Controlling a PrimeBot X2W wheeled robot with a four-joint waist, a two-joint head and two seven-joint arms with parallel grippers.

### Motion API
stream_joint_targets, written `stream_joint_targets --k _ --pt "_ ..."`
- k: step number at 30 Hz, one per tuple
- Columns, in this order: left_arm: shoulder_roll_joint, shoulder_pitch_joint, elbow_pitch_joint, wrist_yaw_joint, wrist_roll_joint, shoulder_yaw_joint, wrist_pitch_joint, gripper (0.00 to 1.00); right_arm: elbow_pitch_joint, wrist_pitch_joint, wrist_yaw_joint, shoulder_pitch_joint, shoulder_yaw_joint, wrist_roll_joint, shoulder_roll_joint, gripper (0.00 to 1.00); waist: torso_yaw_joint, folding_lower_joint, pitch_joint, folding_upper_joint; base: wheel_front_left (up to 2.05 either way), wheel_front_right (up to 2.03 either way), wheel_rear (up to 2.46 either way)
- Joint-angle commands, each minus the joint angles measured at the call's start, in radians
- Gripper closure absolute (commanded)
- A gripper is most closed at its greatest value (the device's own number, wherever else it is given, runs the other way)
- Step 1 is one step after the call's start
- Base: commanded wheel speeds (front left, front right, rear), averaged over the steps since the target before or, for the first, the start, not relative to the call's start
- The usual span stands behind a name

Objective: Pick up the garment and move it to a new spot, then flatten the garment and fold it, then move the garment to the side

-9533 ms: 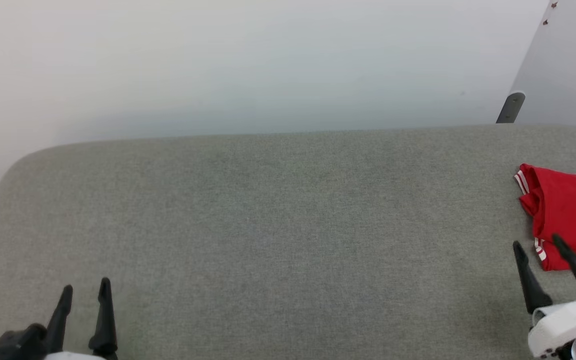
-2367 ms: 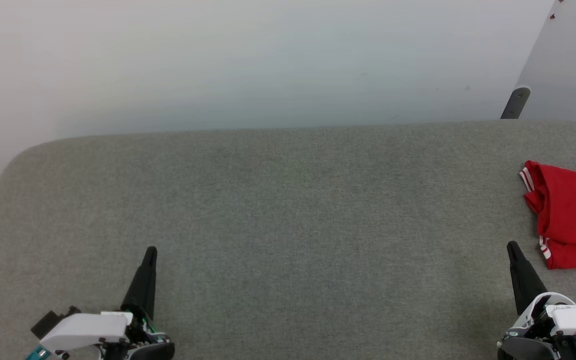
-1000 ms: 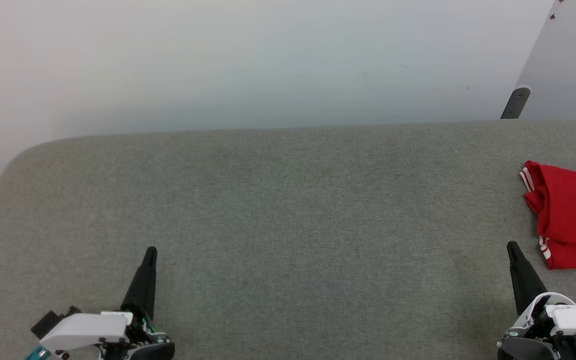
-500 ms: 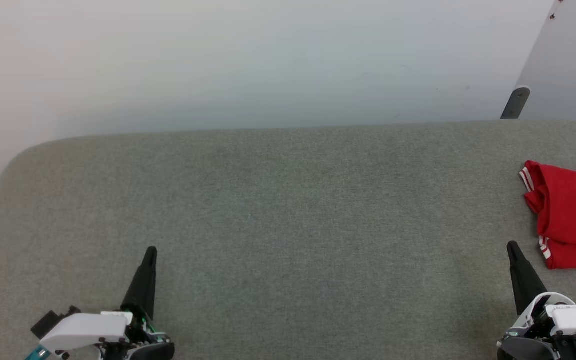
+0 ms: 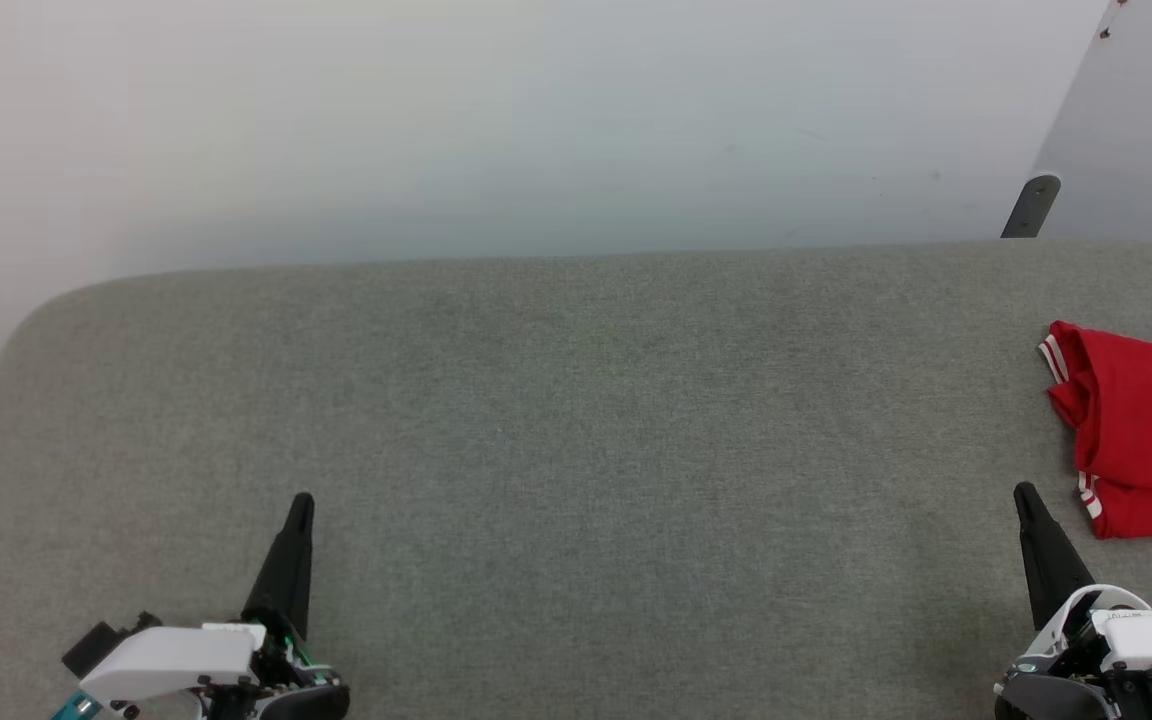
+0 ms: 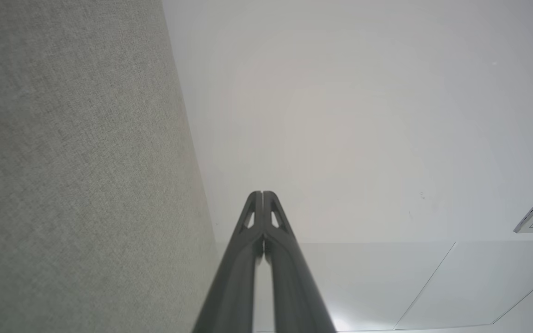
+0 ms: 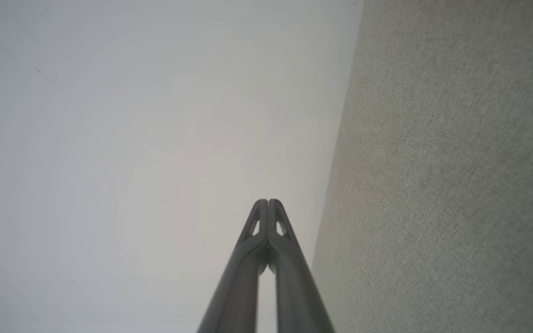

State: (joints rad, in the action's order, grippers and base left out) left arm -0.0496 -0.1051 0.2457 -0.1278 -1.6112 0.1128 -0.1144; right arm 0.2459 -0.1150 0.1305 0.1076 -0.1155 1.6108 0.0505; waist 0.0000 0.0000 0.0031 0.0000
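Since the oldest picture both pincers have closed and turned level near the lower corners; the garment (image 5: 1141,420) lies folded at the frame's right edge on the grey padded surface (image 5: 576,400), so the task looks done and the arms should simply keep clear of the fold. The left gripper (image 5: 300,503) and right gripper (image 5: 1023,492) each show fingers pressed together, holding nothing.

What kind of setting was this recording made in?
Probably a plain indoor test room or lab: a grey fabric-covered table stands before a bare white wall, and a folded red shirt lies at its right side.
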Motion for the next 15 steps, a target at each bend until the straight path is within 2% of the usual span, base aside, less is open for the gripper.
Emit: stream_joint_targets --k 1,15 --pt "0.001 -0.008 -0.001 -0.005 -0.003 0.002 -0.003 1.00 -0.003 -0.002 0.000 0.002 0.001 0.004 -0.003 1.00 0.000 0.0000 0.000 0.0000 0.00 0.00 0.00" --pt "0.001 -0.008 -0.001 -0.005 -0.003 0.002 -0.003 1.00 -0.003 -0.002 0.000 0.002 0.001 0.004 -0.003 1.00 0.000 0.0000 0.000 0.0000 0.00 0.00 0.00"
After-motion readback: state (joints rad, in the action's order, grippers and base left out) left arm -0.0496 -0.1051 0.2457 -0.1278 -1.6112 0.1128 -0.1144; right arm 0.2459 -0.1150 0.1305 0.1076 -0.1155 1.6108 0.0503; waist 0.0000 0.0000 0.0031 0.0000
